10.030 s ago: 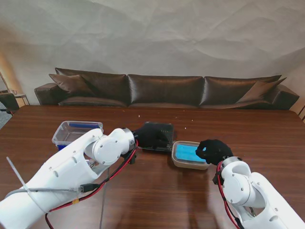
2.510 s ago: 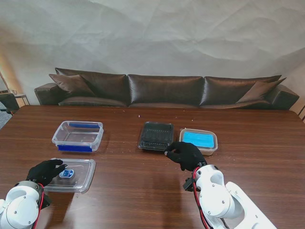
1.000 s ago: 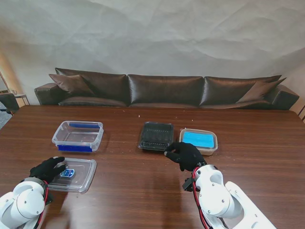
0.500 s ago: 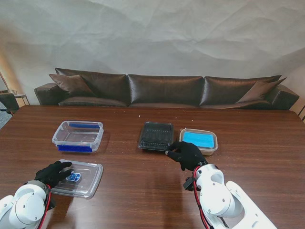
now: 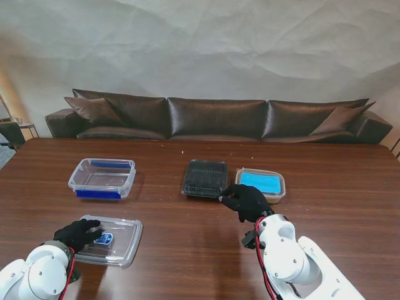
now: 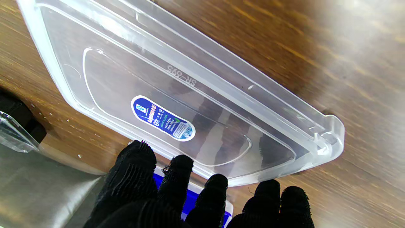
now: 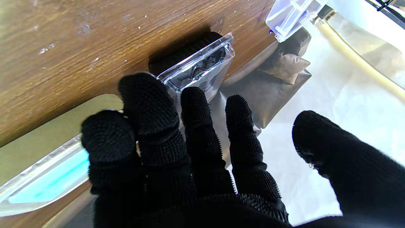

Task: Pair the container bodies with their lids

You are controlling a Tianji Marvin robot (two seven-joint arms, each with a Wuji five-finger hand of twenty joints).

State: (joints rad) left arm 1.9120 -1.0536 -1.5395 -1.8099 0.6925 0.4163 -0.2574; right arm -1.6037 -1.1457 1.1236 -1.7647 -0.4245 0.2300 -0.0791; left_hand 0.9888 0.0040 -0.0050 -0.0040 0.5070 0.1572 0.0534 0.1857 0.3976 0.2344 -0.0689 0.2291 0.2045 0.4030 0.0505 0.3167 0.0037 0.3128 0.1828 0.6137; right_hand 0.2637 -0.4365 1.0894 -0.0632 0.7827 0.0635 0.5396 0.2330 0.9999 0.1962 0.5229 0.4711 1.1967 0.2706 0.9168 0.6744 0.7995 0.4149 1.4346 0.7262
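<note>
Lid (image 5: 111, 240) of clear plastic lies flat on the surface near me on the left, with the left robot hand (image 5: 79, 233) resting on its near-left edge. In the left wrist view the fingertips (image 6: 177, 164) sit at the lid's rim, spread and not curled under it, so I judge this hand is pressing or sliding the lid, not gripping it. Its match by look is the clear tub (image 5: 102, 177) with blue clips, farther from me on the left and well apart from the lid.

Doing this step well calls, I think, for a real hold first. Draw the lid toward the table edge or tip one long side up, so the thumb can get beneath the rim. Lift it level, long axis turned to match the tub, and set it down square before pressing the corners.

The right robot hand (image 5: 245, 201) hovers with fingers apart, holding nothing, its fingertips (image 7: 148, 95) touching or just beside the near corner of the black tray (image 5: 205, 177). The blue-lidded box (image 5: 261, 184) stands just right of that tray. Both look already closed, so I judge that hand can wait, or steady the tub if the lid skates.
</note>
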